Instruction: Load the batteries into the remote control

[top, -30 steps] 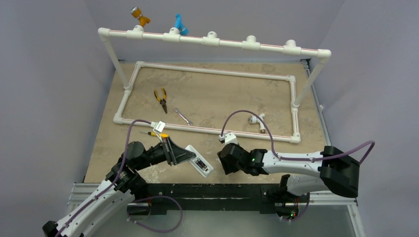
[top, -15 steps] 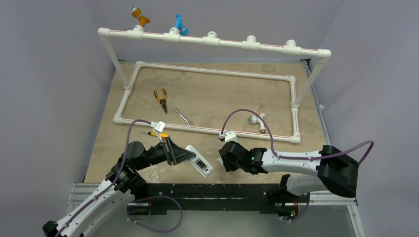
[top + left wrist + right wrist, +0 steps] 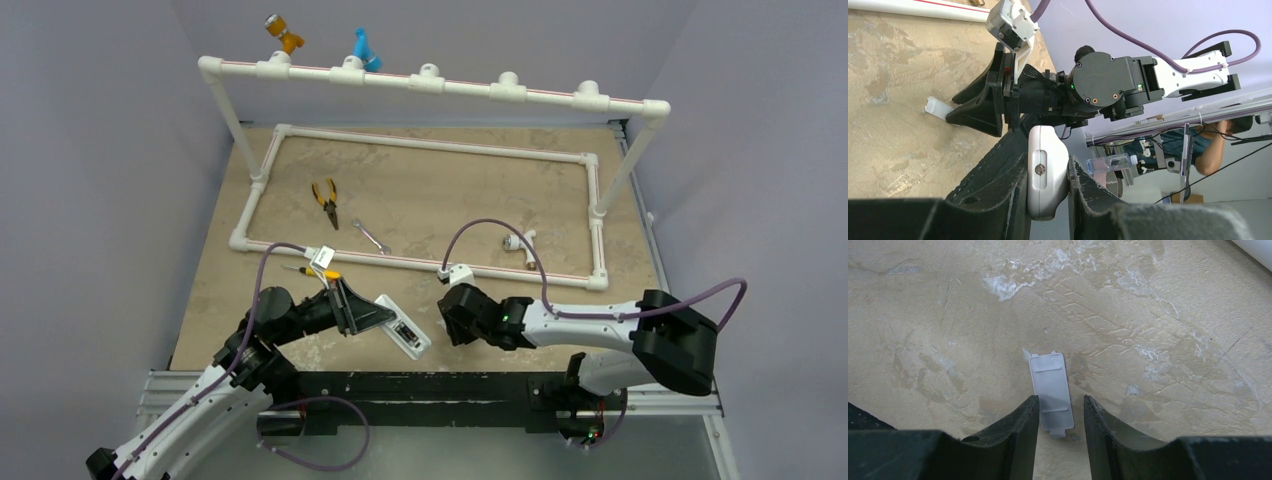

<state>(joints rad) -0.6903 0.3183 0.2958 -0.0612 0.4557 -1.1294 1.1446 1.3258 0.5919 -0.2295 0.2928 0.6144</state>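
My left gripper (image 3: 372, 314) is shut on the remote control (image 3: 404, 326), holding the white handset by its sides out over the table's near edge. In the left wrist view the remote control (image 3: 1048, 165) sits wedged between the left gripper's (image 3: 1047, 167) black fingers. Its recess looks dark (image 3: 405, 331), too small to make out batteries. My right gripper (image 3: 1060, 407) stands open, low over the table, its fingers straddling the near end of a small flat white cover piece (image 3: 1050, 387) lying flat. The right gripper (image 3: 455, 322) hides that cover from above.
Yellow-handled pliers (image 3: 325, 202), a silver wrench (image 3: 371, 236) and a white pipe fitting (image 3: 520, 243) lie inside the white PVC pipe frame (image 3: 500, 272). A yellow-handled screwdriver (image 3: 312, 271) lies just behind the left arm. The table's near edge (image 3: 400, 372) runs just below both grippers.
The right gripper has crept slightly left and away from the bases, and its jaws have narrowed around the cover piece. The left gripper and remote have not moved.
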